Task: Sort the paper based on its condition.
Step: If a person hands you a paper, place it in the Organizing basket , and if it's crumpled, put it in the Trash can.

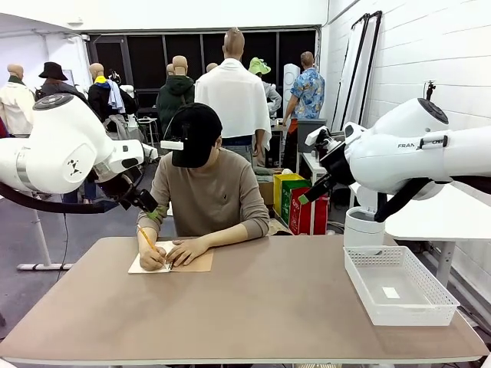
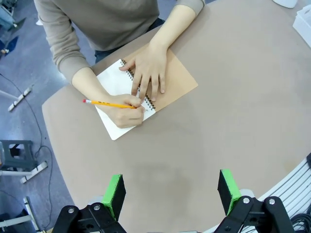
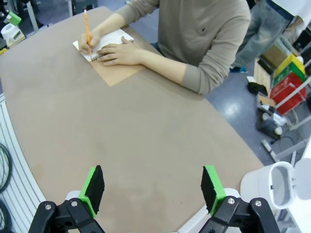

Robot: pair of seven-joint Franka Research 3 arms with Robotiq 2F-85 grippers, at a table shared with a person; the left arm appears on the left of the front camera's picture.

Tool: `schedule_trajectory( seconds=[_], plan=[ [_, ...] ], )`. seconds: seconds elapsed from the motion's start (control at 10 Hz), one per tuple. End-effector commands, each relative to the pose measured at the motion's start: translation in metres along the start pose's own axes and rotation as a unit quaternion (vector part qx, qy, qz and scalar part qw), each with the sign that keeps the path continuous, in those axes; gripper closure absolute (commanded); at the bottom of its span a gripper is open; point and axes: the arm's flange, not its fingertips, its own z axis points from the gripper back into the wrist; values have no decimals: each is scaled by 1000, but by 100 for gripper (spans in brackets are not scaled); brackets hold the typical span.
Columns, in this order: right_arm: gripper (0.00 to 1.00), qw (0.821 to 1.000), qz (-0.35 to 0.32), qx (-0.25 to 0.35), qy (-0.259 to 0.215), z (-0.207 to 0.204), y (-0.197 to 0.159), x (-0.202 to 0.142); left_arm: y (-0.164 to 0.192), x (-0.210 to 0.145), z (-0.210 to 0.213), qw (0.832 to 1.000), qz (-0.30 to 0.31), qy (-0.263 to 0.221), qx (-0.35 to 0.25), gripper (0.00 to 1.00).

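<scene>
White paper page (image 2: pixel 112 81) lay under person's hands (image 2: pixel 148 72) at table's (image 2: pixel 218 131) far side, well apart from L gripper (image 2: pixel 170 188) & R gripper (image 3: pixel 153 187), both w/ jaws wide, holding nothing.

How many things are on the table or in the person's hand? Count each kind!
Spiral notebook: 1
Yellow pencil: 1
White basket: 1
Small white slip inside the basket: 1
White container: 1
Total: 5
</scene>
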Motion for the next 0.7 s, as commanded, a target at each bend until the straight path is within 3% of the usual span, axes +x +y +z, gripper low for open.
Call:
schedule_trajectory(
  seconds=[0.0, 0.6],
  plan=[
    [0, 1000, 4, 0, -11, -9, -1, -8, 3, -3, -4, 1000, -3, 2, -15, 0],
    [0, 1000, 0, 0, 0, 0, 0, 0, 0, 0, 0, 1000, 0, 0, 0, 0]
  ],
)
